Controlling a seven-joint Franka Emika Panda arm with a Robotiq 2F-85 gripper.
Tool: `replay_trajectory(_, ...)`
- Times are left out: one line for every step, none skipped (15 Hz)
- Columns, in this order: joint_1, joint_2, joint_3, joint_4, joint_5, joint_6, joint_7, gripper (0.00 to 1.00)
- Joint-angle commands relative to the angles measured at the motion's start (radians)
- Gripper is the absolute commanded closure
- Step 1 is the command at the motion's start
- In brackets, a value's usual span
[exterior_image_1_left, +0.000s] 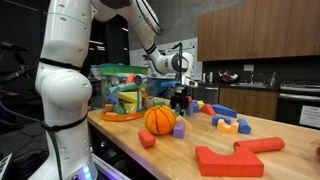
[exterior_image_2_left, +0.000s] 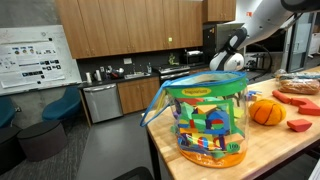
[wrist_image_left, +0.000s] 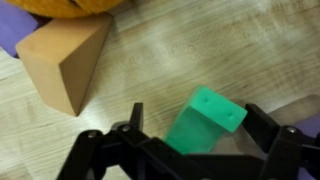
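Now, hand (wrist_image_left: 192, 130): fingers apart, straddling green rectangular block (wrist_image_left: 208, 115)
Beside: tan wooden wedge (wrist_image_left: 65, 55), on pale wood desk (wrist_image_left: 180, 50)
Clear tub label (exterior_image_2_left: 203, 92): txt unreadable

Black metal gripper (wrist_image_left: 192, 128); between its fingers, a bright green plastic block (wrist_image_left: 205, 122). A tan-brown wooden wedge (wrist_image_left: 65, 55), a purple block (wrist_image_left: 6, 42), an orange toy basketball. The desk (wrist_image_left: 170, 50) is pale wood with streaky grain. At its front edge lies a red arch-shaped block (exterior_image_1_left: 235, 155). The clear plastic tub (exterior_image_2_left: 200, 90) has a green rim and a blue handle.
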Motion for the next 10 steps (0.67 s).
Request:
replay_trajectory(0.019,-0.038,0.001,-0.02,-0.026,0.01,0.047,0.25)
replay_trajectory(0.021,-0.041,0.003,-0.019,-0.025,0.008,0.044,0.27)
replay_trajectory(0.023,-0.044,0.006,-0.018,-0.023,0.004,0.042,0.32)
replay_trajectory(0.026,-0.046,0.008,-0.017,-0.022,0.002,0.041,0.4)
replay_trajectory(0.026,-0.048,0.009,-0.016,-0.017,-0.001,0.035,0.47)
replay_trajectory(0.027,-0.05,0.01,-0.015,-0.013,-0.002,0.031,0.55)
replay_trajectory(0.026,-0.053,0.011,-0.016,-0.009,-0.002,0.029,0.64)
replay_trajectory(0.027,-0.053,0.012,-0.013,-0.007,-0.003,0.028,0.71)
replay_trajectory(0.027,-0.051,0.013,-0.011,-0.004,-0.007,0.025,0.78)
replay_trajectory(0.026,-0.051,0.015,-0.01,0.001,-0.008,0.017,0.85)
